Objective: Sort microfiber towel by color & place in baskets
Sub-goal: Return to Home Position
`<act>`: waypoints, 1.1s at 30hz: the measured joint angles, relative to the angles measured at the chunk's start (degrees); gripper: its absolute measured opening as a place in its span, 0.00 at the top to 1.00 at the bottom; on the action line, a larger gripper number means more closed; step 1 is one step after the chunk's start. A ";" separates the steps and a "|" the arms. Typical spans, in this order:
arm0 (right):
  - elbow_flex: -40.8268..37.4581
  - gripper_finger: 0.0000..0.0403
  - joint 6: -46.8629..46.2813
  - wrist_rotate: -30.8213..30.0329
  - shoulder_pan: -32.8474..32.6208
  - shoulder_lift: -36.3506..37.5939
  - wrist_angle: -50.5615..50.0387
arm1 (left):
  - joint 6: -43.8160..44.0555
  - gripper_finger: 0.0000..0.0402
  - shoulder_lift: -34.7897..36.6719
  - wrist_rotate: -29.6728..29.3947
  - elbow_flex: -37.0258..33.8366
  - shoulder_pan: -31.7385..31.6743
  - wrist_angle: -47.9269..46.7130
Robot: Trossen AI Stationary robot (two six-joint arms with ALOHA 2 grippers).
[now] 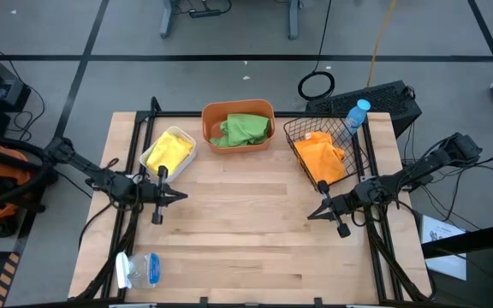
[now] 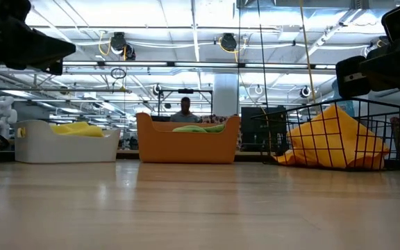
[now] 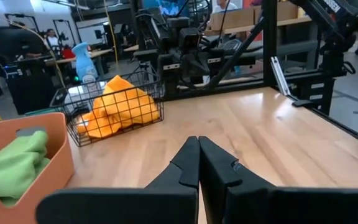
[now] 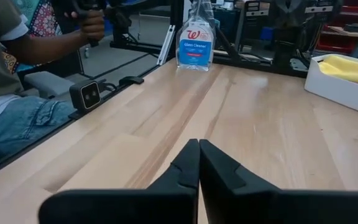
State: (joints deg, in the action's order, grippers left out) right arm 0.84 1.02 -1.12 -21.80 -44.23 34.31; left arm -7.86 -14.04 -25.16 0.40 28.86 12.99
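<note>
Yellow towels lie in the white tub at the table's far left. Green towels fill the orange tub at the far middle. Orange towels sit in the black wire basket at the far right. My left gripper hovers shut near the white tub, touching nothing. My right gripper hovers shut near the wire basket, also touching nothing. In the wrist views both pairs of fingers are closed together over bare wood.
A clear bottle with a blue cap stands behind the wire basket. A glass-cleaner spray bottle stands at the table's near left corner. A seated person is by the near edge. Bare wood spans the table's middle and near part.
</note>
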 joint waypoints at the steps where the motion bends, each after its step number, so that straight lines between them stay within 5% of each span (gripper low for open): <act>1: 0.00 1.00 0.02 -0.01 0.00 0.00 0.03 | -0.01 1.00 0.87 -0.19 0.00 0.00 -0.75; 10: -0.09 1.00 1.77 -2.50 0.00 5.71 -2.61 | 1.22 1.00 9.51 -0.43 -0.04 0.00 -7.81; 33: -0.07 1.00 5.08 -1.82 0.02 40.83 -32.05 | 1.41 1.00 14.03 2.52 3.10 -0.01 -16.17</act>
State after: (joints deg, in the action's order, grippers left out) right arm 0.78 6.10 -2.94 -21.78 -3.40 2.25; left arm -6.44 -0.01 -22.64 3.50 28.85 -3.19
